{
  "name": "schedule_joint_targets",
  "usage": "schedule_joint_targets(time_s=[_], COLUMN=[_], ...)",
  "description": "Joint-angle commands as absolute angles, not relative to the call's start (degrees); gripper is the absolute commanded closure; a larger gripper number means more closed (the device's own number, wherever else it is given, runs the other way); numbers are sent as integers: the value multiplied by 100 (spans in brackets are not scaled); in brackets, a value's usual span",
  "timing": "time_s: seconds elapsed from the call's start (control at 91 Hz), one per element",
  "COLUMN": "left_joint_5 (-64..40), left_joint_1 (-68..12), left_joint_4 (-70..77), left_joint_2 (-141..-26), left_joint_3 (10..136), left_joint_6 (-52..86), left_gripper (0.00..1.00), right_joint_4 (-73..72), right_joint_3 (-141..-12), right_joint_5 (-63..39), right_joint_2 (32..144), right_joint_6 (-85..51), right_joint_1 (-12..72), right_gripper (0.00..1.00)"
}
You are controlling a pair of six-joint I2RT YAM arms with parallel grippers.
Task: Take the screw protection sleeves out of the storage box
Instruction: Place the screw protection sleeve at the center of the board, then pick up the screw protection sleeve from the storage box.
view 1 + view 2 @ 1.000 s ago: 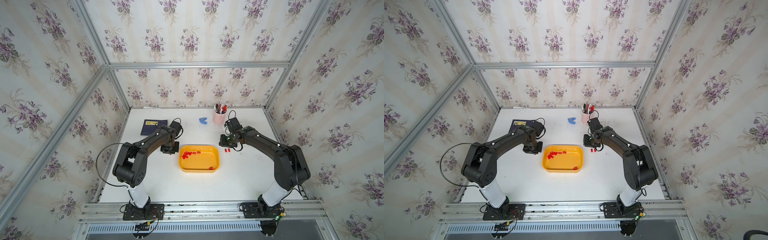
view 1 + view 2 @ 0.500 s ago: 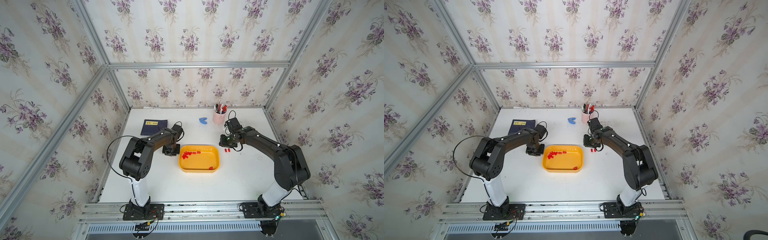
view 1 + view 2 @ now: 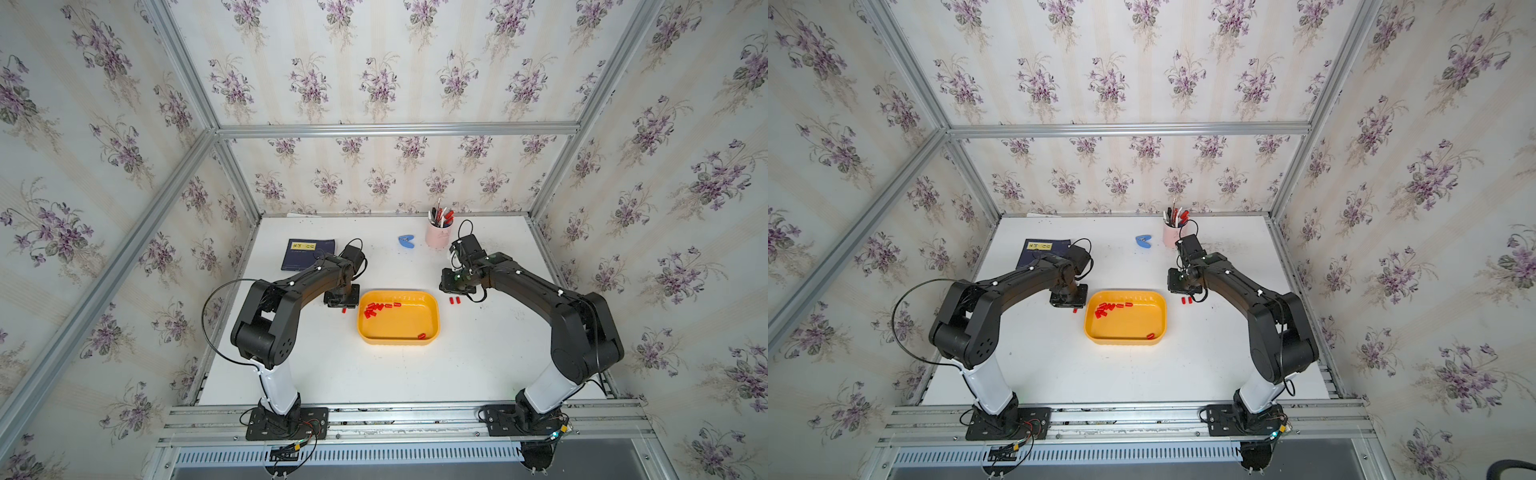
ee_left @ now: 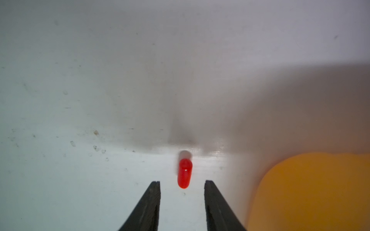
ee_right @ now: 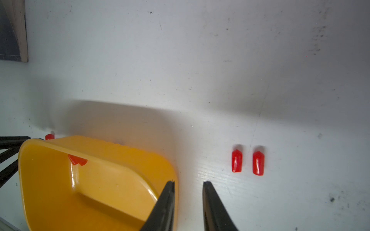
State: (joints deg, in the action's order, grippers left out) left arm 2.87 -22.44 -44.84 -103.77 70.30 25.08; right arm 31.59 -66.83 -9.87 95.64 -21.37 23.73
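Sleeves (image 3: 371, 311) crowd the storage box's (image 3: 400, 327) far-left corner; we see the left gripper (image 4: 182, 182) spread astride one loose sleeve (image 4: 184, 173) on the bench (image 3: 374, 374), the right gripper (image 5: 189, 183) parted, empty.

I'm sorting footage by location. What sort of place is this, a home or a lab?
Most likely a robot test cell dressed as a room: floral wallpaper panels sit in a bare aluminium frame, and the left arm and right arm are bolted to a metal rail along a white table.
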Motion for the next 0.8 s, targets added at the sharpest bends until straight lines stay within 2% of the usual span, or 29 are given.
schedule_joint_targets(time_s=[0.0,0.143,0.297,0.385,0.429,0.495,0.615,0.791], left_joint_5=[369,233,216,-188,-507,-901,-921,-477], left_joint_1=[-2246,-2531,-3370,-3426,-3450,-3453,-3485,-3804], left_joint_4=[-4890,-5342,-5858,-6114,-6013,-5744,-5346,-5476], left_joint_2=[-10118,-9548,-9487,-9688,-9740,-9800,-10023,-10681], left_joint_3=[7129,7540,8262,8499,8466,8339,8313,8716], left_joint_6=[2552,2501,2050,2300,2476,2823,3345,2943], left_gripper=[56,55,46,45,41,39,44,53], right_joint_4=[3265,3257,3189,3174,3153,3134,3101,3123], right_joint_3=[-6656,-6650,-6580,-6552,-6537,-6523,-6500,-6450], right_joint_5=[-903,-850,-839,-876,-887,-888,-933,-903], right_joint_2=[9515,9489,9433,9448,9448,9448,9448,9444], right_joint_6=[-2105,-2105,-2118,-2127,-2125,-2127,-2129,-2072], right_joint_1=[2376,2378,2380,2373,2374,2379,2375,2378], right_gripper=[71,71,71,71,71,71,71,71])
